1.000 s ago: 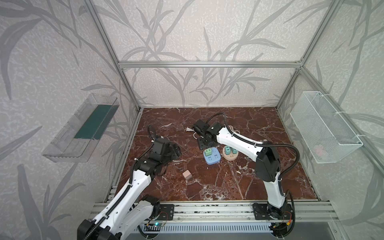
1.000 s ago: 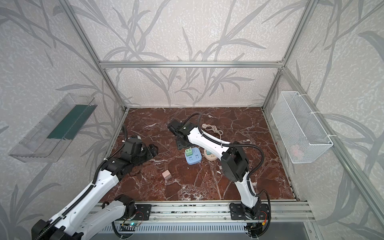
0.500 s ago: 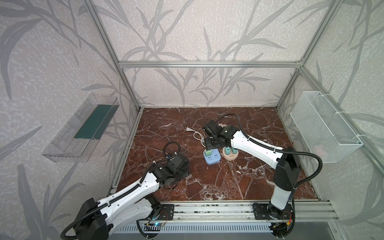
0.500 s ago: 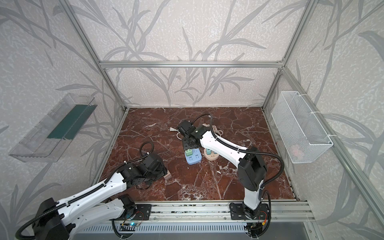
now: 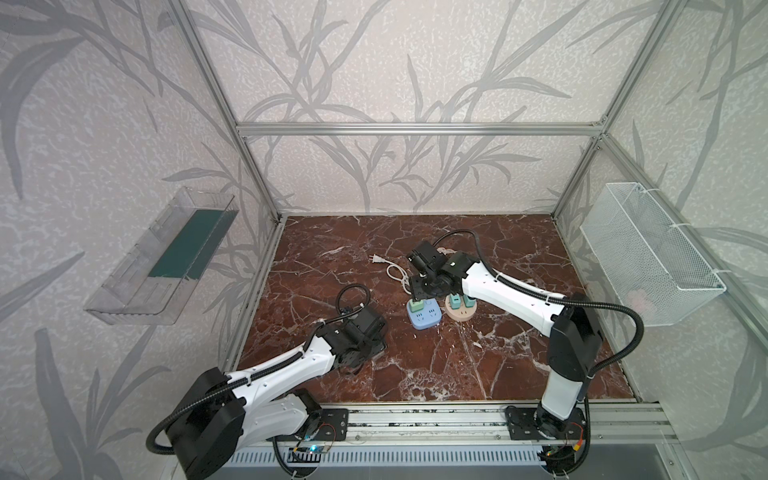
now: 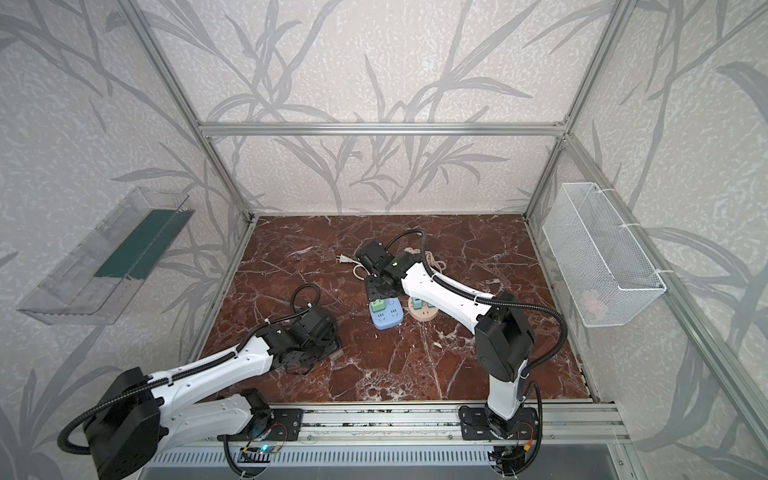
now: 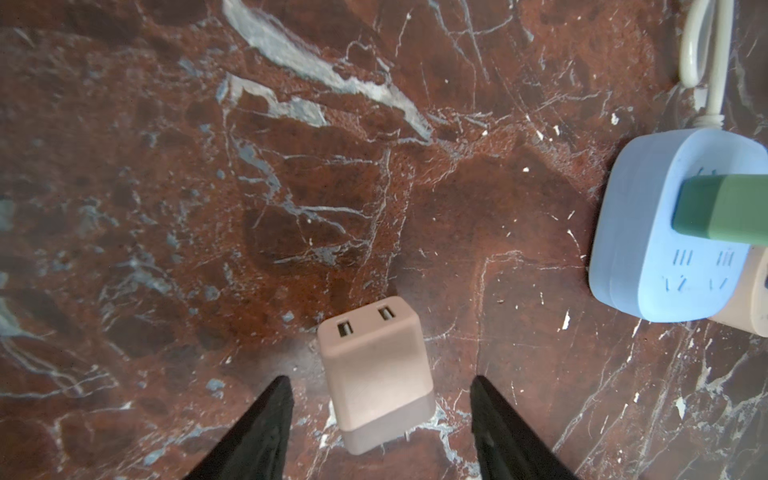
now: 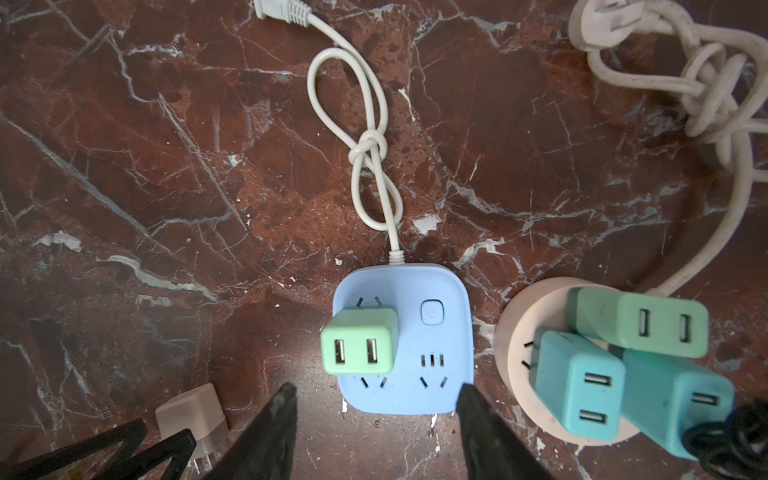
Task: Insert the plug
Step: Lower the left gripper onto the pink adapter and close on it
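Pre-grasp: left claw straddles the pink-beige cuboid plastic charger plug, jaws spread, gripping nothing.
Plug lies on its side on the red marble worktop, left of centre toward the front edge, between the left fingers with a gap each side. Its long axis runs along the claw's reach, USB face away, prongs toward the wrist. Left arm is nearer. Mid-worktop, the blue square power strip carries a light green charger. The right claw hovers over it, open and empty. No brand readable, only a power symbol on the strip's button.

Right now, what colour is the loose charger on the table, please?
Dusty pink charger, clearest in the left wrist view.
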{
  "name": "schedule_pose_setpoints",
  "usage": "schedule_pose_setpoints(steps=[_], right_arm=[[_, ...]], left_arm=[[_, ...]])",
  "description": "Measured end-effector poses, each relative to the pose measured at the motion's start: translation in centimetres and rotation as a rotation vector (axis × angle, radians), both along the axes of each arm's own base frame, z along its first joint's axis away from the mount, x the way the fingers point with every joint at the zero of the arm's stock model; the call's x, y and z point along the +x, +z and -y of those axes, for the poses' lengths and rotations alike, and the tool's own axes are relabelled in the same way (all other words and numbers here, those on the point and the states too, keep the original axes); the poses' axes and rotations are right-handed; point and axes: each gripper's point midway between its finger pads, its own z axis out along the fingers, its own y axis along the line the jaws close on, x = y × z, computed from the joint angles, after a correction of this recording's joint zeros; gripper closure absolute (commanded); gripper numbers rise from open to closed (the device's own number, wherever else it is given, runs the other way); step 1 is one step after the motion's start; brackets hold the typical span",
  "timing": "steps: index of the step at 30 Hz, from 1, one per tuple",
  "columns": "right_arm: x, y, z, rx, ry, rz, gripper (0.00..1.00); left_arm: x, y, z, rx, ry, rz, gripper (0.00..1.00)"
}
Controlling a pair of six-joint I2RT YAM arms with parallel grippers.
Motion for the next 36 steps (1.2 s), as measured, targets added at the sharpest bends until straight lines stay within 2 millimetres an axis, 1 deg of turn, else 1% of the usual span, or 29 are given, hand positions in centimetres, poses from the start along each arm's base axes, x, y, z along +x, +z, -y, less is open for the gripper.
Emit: schedule_pose_setpoints(steps=[5,10,16,19,21,28,33,36], right_arm=[[-0.1,-0.5,0.6,-0.006,-0.008,-0.013,0.38],[-0.1,-0.2,0.8,0.006,-0.011,-0.013,0.39],[0.0,-0.1,0.8,0.015,-0.011,-0.014,0.39],[-0.1,0.0,0.8,0.019,-0.011,-0.016,0.39],[-0.2,0.1,0.8,0.024,-0.009,-0.018,0.39],[-0.9,0.8,1.0,0.053,-0.001,-0.024,0.39],[-1.3,1.4,0.4,0.089,0.017,-0.035,0.41],[-1.7,1.5,0.1,0.109,0.031,-0.049,0.43]], left_arm=[[0.7,-0.2,0.6,0.002,-0.017,0.008,0.33],[1.5,-0.1,1.4,0.025,-0.065,0.016,0.32],[3.8,1.2,3.5,0.061,-0.166,0.04,0.32],[4.6,2.1,4.2,0.089,-0.219,0.048,0.32],[4.9,2.6,4.3,0.105,-0.245,0.058,0.31],[3.8,3.2,3.0,0.155,-0.337,0.075,0.3],[2.1,2.0,2.6,0.132,-0.397,0.059,0.31],[1.4,1.1,2.6,0.121,-0.42,0.039,0.32]])
